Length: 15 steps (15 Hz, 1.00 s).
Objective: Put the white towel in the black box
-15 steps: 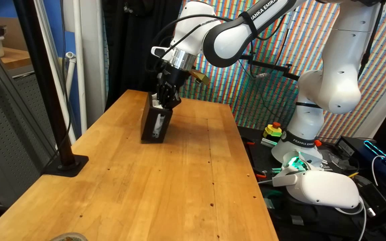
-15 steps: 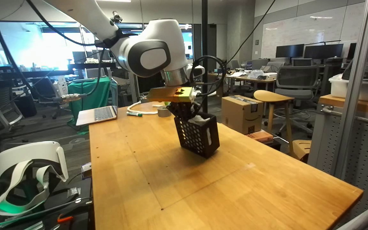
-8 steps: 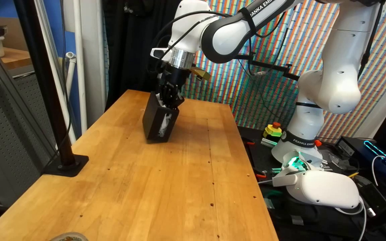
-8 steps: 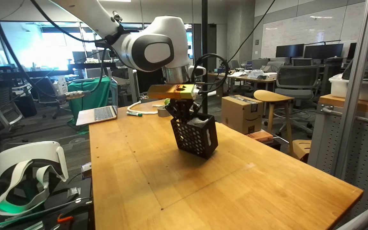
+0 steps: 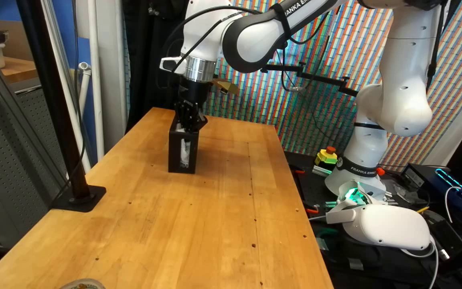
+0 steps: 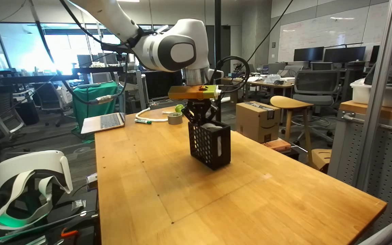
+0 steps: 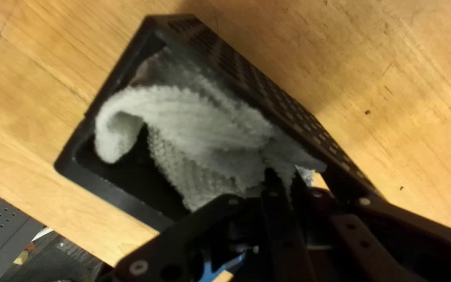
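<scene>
Wood-topped desk (image 5: 211,216): the white towel (image 7: 186,117) — likely light, soft and forgiving — lies inside the upright black box (image 6: 213,149); to take hold, choose the raised fold. Your hand (image 7: 284,181) stands tips together near one end, any pinch of cloth unclear. Note fuzzy ribbing against matte, slotted and perforated walls.

the robot's arm (image 5: 404,68) is white and smooth, with round joints (image 5: 406,114). a dark ring (image 6: 164,52) goes around a pale oval cap (image 6: 182,52). near the bottom, a black band (image 5: 357,167) says franka emika in white letters. a black strap (image 5: 281,20) is wrapped around the long part (image 5: 307,17). black cables (image 6: 247,68) run outside and curl into a loop. there is a shiny silver collar (image 5: 200,69), and below it a flat gold case (image 6: 192,92). the gripper (image 7: 285,180) is black, with small holes and round silver screws (image 7: 138,267).
</scene>
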Tool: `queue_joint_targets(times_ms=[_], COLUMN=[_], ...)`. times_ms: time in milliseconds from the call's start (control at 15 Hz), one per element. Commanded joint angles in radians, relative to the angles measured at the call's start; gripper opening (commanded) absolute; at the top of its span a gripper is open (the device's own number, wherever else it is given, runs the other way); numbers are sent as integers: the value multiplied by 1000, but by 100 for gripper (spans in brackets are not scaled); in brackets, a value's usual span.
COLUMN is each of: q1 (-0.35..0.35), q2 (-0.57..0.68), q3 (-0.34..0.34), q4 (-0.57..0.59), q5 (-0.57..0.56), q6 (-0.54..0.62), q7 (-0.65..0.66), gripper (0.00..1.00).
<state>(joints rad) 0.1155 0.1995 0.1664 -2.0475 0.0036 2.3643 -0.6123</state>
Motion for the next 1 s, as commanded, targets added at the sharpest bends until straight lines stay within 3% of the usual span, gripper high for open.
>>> queue_joint_targets(times_ms=[0,467,533,667,933], q1=[0,-20,-16,-3,33], q2=[102,120,112,84,22], q3=[16,17,14,13,15], q4=[118,137,134,124,126], q5=[-15,8,-5,-40,-146], q6=[-51,-65,-63,-60,-76], q7=[-12,-11,3,23,67], gripper=[6,6,32,38,67])
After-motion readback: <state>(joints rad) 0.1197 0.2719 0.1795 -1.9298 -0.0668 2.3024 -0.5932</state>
